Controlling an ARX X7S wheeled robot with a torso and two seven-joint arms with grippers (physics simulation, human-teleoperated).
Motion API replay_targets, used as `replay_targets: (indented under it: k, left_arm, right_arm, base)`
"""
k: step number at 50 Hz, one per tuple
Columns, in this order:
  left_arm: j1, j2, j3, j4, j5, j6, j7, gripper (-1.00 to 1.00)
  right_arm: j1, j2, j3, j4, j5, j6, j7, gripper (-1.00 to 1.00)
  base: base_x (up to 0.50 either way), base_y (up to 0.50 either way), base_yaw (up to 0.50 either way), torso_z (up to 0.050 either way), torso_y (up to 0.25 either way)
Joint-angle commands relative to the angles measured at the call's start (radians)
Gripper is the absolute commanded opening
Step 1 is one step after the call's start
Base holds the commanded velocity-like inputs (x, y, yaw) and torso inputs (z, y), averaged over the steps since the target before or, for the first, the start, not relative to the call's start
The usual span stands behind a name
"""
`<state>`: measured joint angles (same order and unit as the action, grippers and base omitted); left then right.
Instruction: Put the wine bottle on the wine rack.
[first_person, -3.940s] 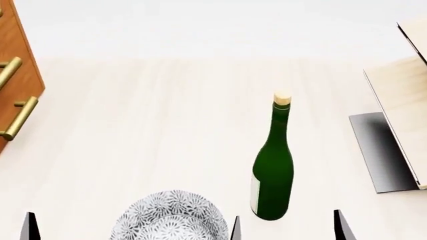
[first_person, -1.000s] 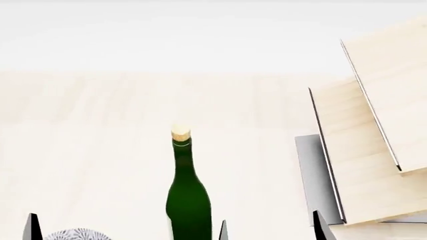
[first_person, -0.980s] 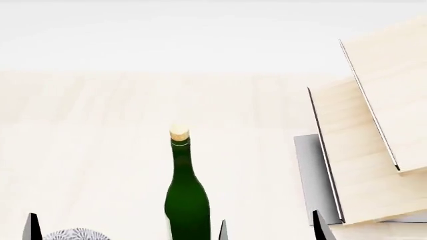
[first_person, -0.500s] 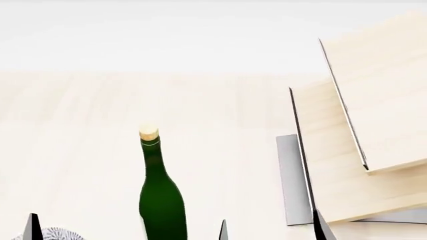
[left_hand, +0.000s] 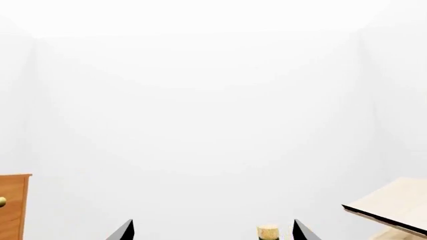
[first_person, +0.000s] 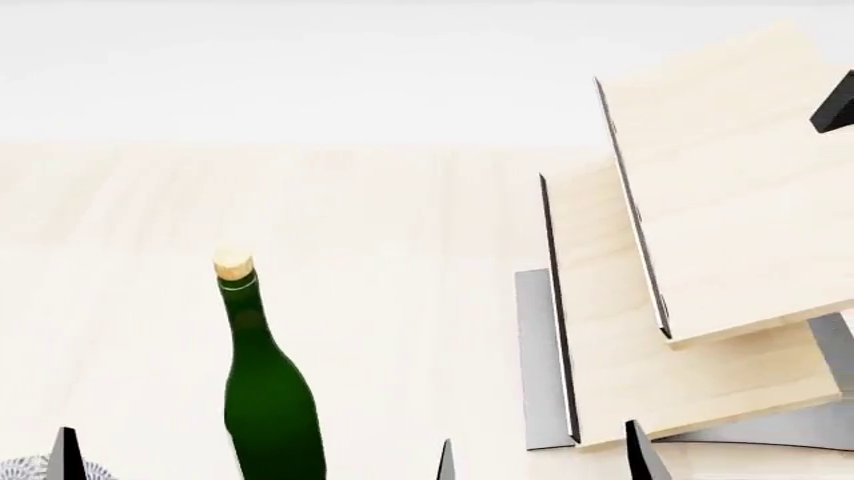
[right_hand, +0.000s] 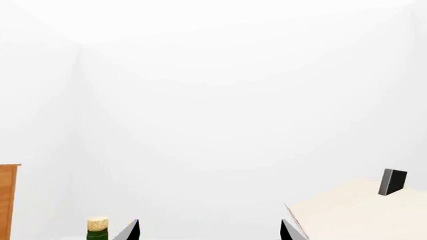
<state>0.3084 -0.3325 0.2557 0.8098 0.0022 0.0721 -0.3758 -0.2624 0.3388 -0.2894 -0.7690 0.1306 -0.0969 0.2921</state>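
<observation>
1. Standing upright on the pale wood bench (first_person: 400, 230), the wine bottle (first_person: 271, 400) sits toward the left in the head view, its tan cork (first_person: 232, 266) on top and its base cut off by the frame edge.
2. The wine rack (first_person: 694, 260) stands well apart from the bottle, on the robot's right, with two tilted light wood boards edged in thin dark metal over a grey metal base (first_person: 537, 370).
3. A small dark block (first_person: 834, 103) shows at the upper corner of the higher board.
4. The left fingers (left_hand: 212, 231) are spread wide with nothing between them but the bottle's cork, seen beyond them at the frame edge of the left wrist view.
5. The right fingers (right_hand: 209, 231) are likewise spread apart and hold nothing; in the right wrist view the cork lies just outside one tip, and the rack's board lies just past the other.
6. An orange-brown cabinet (left_hand: 13, 206) shows at the edge of both wrist views.
7. A sliver of a patterned plate (first_person: 19, 470) peeks in at the head view's lower left corner.
</observation>
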Motion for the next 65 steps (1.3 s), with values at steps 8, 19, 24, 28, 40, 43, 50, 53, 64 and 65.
replay_targets:
  k: [8, 19, 24, 28, 40, 43, 50, 53, 64, 65]
  left_arm:
    - [-0.002, -0.006, 0.004, -0.001, -0.001, 0.001, -0.008, 1.0]
    - [0.0, -0.011, 0.006, -0.003, -0.004, 0.005, -0.012, 1.0]
    - [0.0, -0.012, 0.011, -0.004, 0.001, 0.007, -0.014, 1.0]
    - [0.0, -0.014, 0.009, -0.005, -0.003, 0.008, -0.016, 1.0]
    - [-0.001, -0.017, 0.013, -0.005, -0.002, 0.008, -0.02, 1.0]
    - [-0.001, -0.018, 0.015, -0.006, -0.002, 0.009, -0.021, 1.0]
    - [-0.001, -0.021, 0.015, -0.004, -0.004, 0.009, -0.024, 1.0]
    - [-0.003, -0.021, 0.016, -0.008, -0.004, 0.009, -0.025, 1.0]
    - [-0.007, -0.025, 0.017, -0.004, -0.008, 0.004, -0.029, 1.0]
    - [-0.008, -0.025, 0.017, -0.005, -0.008, 0.004, -0.029, 1.0]
  right_arm:
    - [0.003, 0.006, -0.006, 0.002, 0.0, -0.003, 0.007, 1.0]
    - [0.001, 0.008, -0.011, 0.005, -0.002, -0.009, 0.012, 1.0]
    - [0.0, 0.011, -0.01, 0.007, 0.001, -0.014, 0.014, 1.0]
    - [0.0, 0.01, -0.016, 0.011, -0.004, -0.016, 0.014, 1.0]
    - [0.003, 0.016, -0.017, 0.009, -0.001, -0.014, 0.021, 1.0]
    - [0.002, 0.017, -0.017, 0.009, -0.001, -0.015, 0.023, 1.0]
    - [0.002, 0.018, -0.018, 0.011, 0.007, -0.022, 0.026, 1.0]
    - [0.004, 0.018, -0.023, 0.014, -0.007, -0.019, 0.028, 1.0]
    - [0.011, 0.008, -0.031, 0.006, -0.032, -0.012, 0.045, 1.0]
    - [0.01, 0.006, -0.03, 0.002, -0.037, -0.006, 0.051, 1.0]
  base:
    - [0.0, -0.12, 0.0, 0.0, 0.0]
    - [0.0, -0.12, 0.0, 0.0, 0.0]
    - [0.0, -0.12, 0.0, 0.0, 0.0]
    - [0.0, -0.12, 0.0, 0.0, 0.0]
    - [0.0, -0.13, 0.0, 0.0, 0.0]
    - [0.0, -0.12, 0.0, 0.0, 0.0]
    - [0.0, -0.11, 0.0, 0.0, 0.0]
    - [0.0, 0.0, 0.0, 0.0, 0.0]
    - [0.0, 0.0, 0.0, 0.0, 0.0]
    - [0.0, 0.0, 0.0, 0.0, 0.0]
